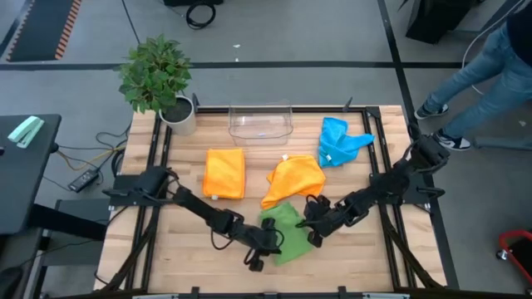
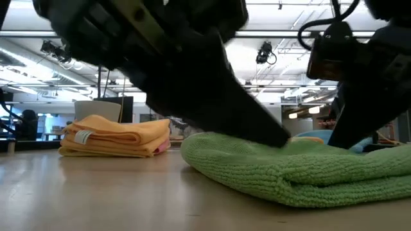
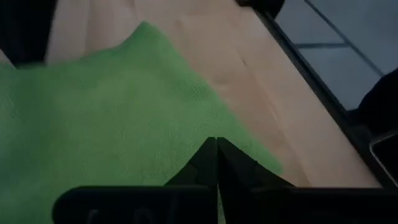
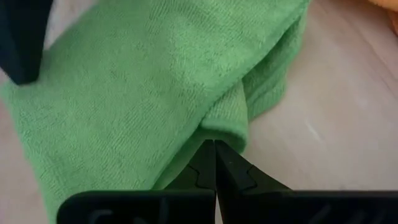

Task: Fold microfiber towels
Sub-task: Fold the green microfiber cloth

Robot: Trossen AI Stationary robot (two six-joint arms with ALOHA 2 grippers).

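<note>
A green microfiber towel (image 1: 289, 223) lies loosely folded on the wooden table near its front edge, bulging in the low view (image 2: 289, 170). My left gripper (image 1: 274, 241) reaches it from the left and is shut at its near-left part (image 3: 216, 142). My right gripper (image 1: 313, 231) reaches it from the right and is shut at its folded right edge (image 4: 214, 144). A folded orange towel (image 1: 224, 173) lies flat farther back on the left. A crumpled orange towel (image 1: 293, 178) and a crumpled blue towel (image 1: 339, 141) lie behind and to the right. My left gripper has its shut fingertips on the green towel's upper layer (image 3: 205, 127), close to the towel's edge, slanting down from the table's left. The cloth lies flat on the table around the tips. Whether one layer or several is caught, I cannot tell. My right gripper pinches the rounded fold edge (image 4: 225, 129) of the green towel's upper layer, only at the tips of its two fingers. It slants down from the table's right. The towel lies slack on the table, and a lower layer shows beside the fold.
A clear plastic bin (image 1: 261, 123) stands at the far middle, and a potted plant (image 1: 158, 79) at the far left corner. Black rails (image 1: 391, 216) frame the tabletop. A person's legs (image 1: 482, 66) show beyond the far right corner. Bare wood lies at the front left.
</note>
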